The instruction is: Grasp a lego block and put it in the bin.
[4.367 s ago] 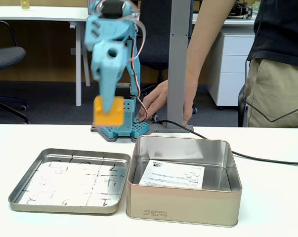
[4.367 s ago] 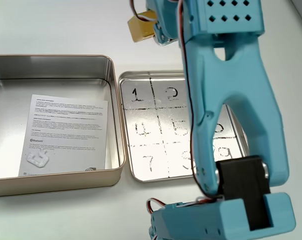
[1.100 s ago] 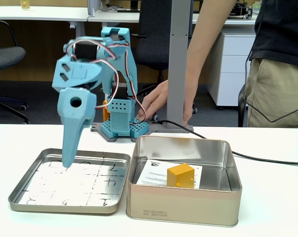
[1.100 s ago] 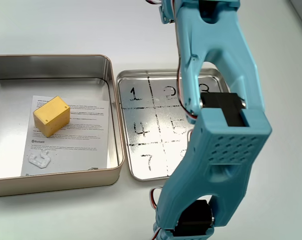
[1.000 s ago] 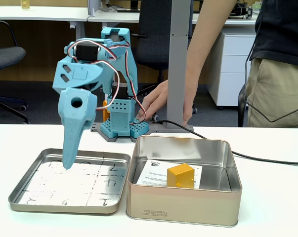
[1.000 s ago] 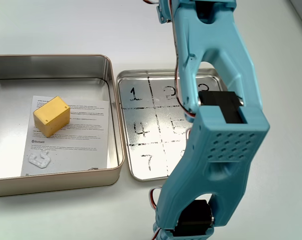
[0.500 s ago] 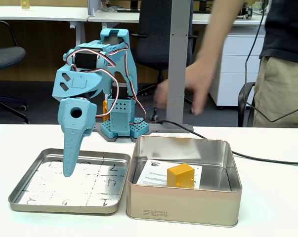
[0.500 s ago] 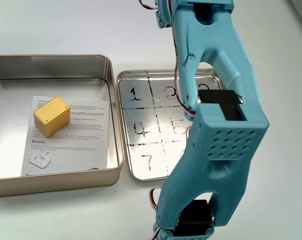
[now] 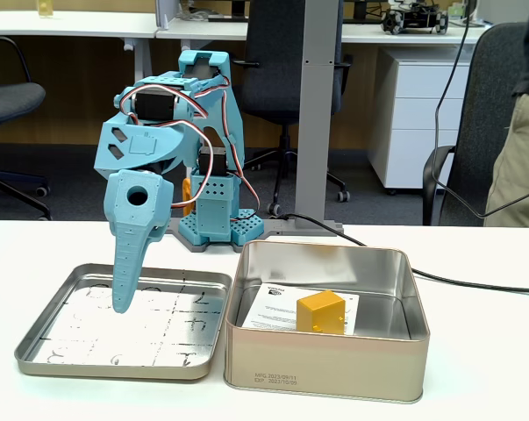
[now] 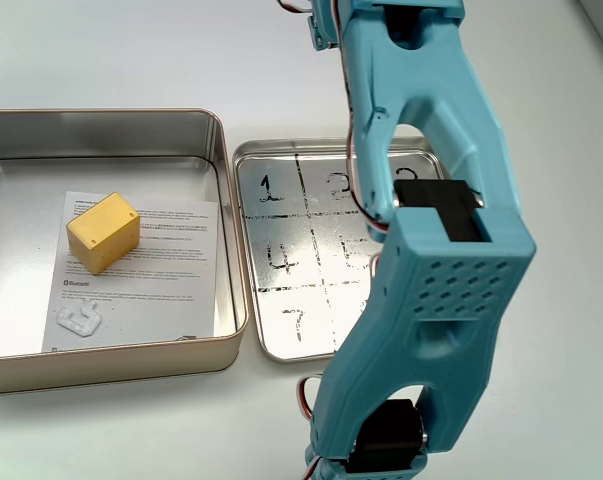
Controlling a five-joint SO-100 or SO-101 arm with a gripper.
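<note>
The lego block (image 9: 321, 311), a small orange-yellow cube, lies inside the bin (image 9: 334, 361) on a white leaflet (image 9: 277, 309). In the fixed view from above, the lego block (image 10: 103, 232) rests near the middle of the bin (image 10: 101, 116). My gripper (image 9: 122, 305) points down at a slant over the left part of the shallow tray (image 9: 159, 331), well left of the bin. Its fingers are shut together and hold nothing. From above, my blue arm (image 10: 431, 290) covers the gripper and the right side of the tray (image 10: 291, 225).
The tray with scribbled numbers touches the bin's side. The arm's base (image 9: 213, 224) stands behind them at the table's far edge. A black cable (image 9: 475, 282) runs across the table at the right. A person (image 9: 527, 158) stands at the right edge.
The block, held above the table 4.4 s ago, now lies in the bin. The gripper has come down over the tray. The person's arm has withdrawn to the right.
</note>
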